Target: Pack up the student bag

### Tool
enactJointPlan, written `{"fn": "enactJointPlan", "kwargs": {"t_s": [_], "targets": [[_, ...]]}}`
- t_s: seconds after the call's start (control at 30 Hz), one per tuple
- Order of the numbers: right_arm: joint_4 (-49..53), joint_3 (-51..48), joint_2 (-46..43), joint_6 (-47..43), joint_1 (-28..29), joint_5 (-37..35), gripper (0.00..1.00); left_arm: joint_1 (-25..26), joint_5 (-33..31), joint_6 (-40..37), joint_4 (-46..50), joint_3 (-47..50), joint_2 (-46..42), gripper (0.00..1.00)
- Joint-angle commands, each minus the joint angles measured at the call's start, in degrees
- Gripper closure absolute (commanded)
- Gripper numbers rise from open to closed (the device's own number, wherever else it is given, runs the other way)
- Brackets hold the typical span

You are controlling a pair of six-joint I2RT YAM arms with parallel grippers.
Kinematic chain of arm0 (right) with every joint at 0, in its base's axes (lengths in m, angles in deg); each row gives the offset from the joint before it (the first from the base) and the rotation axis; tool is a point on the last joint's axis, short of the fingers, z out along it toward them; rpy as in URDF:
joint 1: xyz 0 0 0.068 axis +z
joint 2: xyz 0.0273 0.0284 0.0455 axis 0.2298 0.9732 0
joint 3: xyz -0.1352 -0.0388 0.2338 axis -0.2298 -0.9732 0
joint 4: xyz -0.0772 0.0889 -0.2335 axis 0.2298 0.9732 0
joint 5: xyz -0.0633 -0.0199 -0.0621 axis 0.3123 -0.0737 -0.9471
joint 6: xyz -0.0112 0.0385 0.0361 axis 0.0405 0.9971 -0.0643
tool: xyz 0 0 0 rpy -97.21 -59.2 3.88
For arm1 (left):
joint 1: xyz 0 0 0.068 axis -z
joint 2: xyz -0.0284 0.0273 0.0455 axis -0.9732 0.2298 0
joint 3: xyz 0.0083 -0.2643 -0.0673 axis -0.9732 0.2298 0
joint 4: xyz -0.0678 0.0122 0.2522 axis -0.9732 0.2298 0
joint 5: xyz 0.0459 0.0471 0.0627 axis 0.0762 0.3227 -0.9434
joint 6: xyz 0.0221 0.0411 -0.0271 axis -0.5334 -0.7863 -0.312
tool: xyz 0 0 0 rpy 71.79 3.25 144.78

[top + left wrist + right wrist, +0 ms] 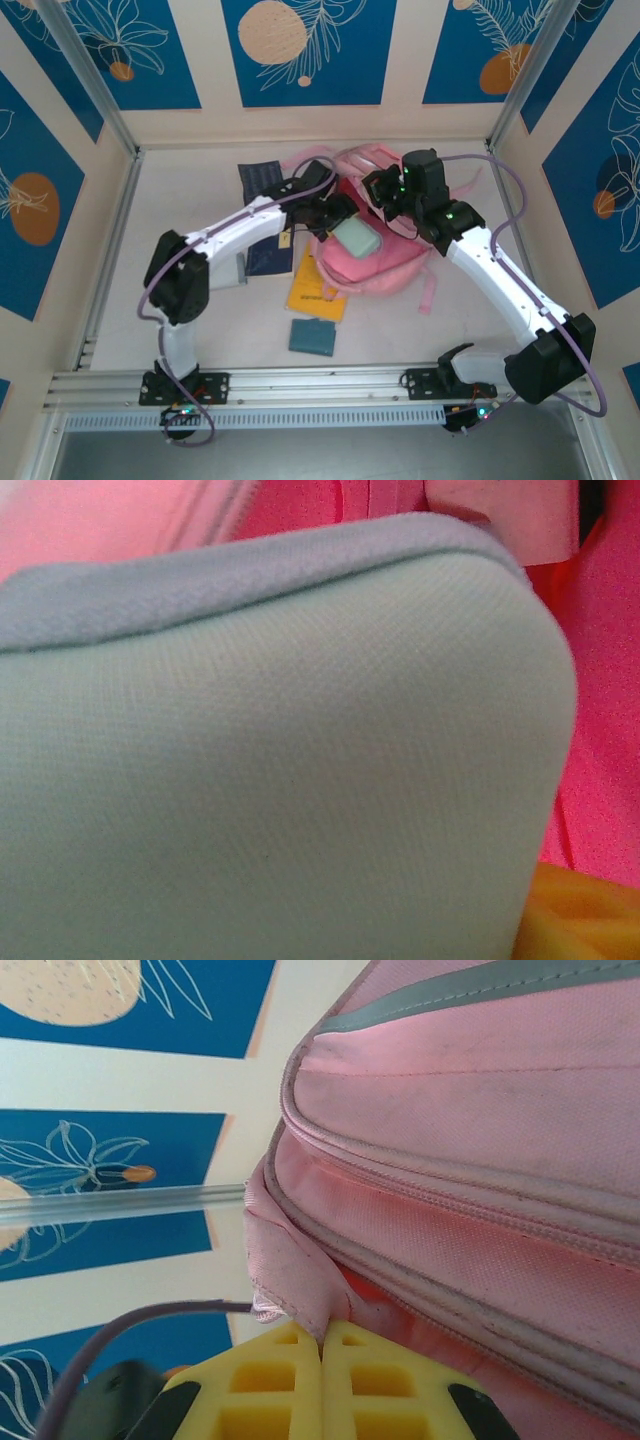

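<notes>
While right pincer [322,1355] pinches its edge, student bag [392,266] lies alongside.

Readable text: none in any view.
Booklet: the dark navy flat booklet [262,180], at 10 o'clock from the pink fabric backpack [390,270], may carry print, but it is too small to make out.
Book: the yellow flat book [318,295], at 7 o'clock from the backpack, has small dark marks on its cover that are illegible.
Walls: the blue wall panels [300,50] at 12 o'clock carry white leaf outlines and orange discs, which are drawings and not letters.
</notes>
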Motion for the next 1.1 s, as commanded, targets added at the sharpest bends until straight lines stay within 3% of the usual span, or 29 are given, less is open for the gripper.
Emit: {"fn": "enactJointPlan", "kwargs": {"t_s": [0.0,0.1,0.23,0.3,0.43,0.63,1.07], "targets": [[-10.6,2.0,-1.8,6.1,-0.3,-2.2,1.0,1.4,-0.3,1.7,-1.5,-6.7,4.4,0.34],[-11.8,2.9,-0.8,7.8,-0.5,-2.6,1.0,2.7,-0.6,2.2,-2.6,-10.6,8.1,0.3],[-12.3,4.0,0.2,7.5,-1.3,-3.8,1.0,3.1,1.9,0.2,0.2,-18.9,14.0,0.07],[-12.3,3.8,0.2,7.5,-2.2,-3.7,1.0,3.0,3.0,-1.9,1.7,-21.1,14.9,0.0],[-12.3,2.3,-0.7,6.6,-4.3,-3.0,1.0,2.4,4.5,-5.6,3.1,-20.1,13.2,0.0],[-13.3,-2.1,-1.6,5.1,-7.7,-0.7,1.0,0.5,6.7,-11.1,2.4,-11.0,5.4,0.0],[-9.4,-4.7,1.3,-10.8,-8.7,5.0,1.0,-2.6,7.7,-27.7,10.5,8.8,-13.7,0.02]]}}
